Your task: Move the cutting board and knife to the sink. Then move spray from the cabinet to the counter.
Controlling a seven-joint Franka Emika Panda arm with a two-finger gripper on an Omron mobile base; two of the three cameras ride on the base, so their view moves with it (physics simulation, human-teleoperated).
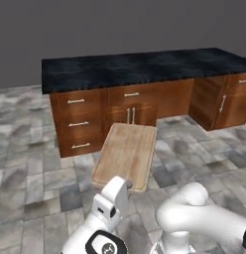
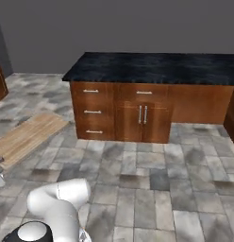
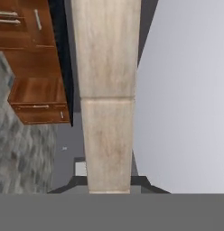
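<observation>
The light-tan cutting board (image 1: 126,155) hangs in the air above the tiled floor, held by its near short edge. My gripper (image 1: 125,184) is shut on that edge. From the right base view, the cutting board (image 2: 27,136) reaches in from the left edge. Looking along the hand, the cutting board (image 3: 107,90) runs edge-on up the middle from between my gripper (image 3: 109,189) fingers. The black counter (image 1: 140,67) (image 2: 156,66) stands ahead, apart from the board. The knife, sink and spray are out of view.
Reddish-brown base units with drawers (image 1: 78,124) (image 2: 93,111) and double doors (image 2: 142,116) stand under the counter. Another wooden unit (image 1: 224,101) juts out at the right. Grey stone tiles (image 2: 152,189) stretch between me and the counter.
</observation>
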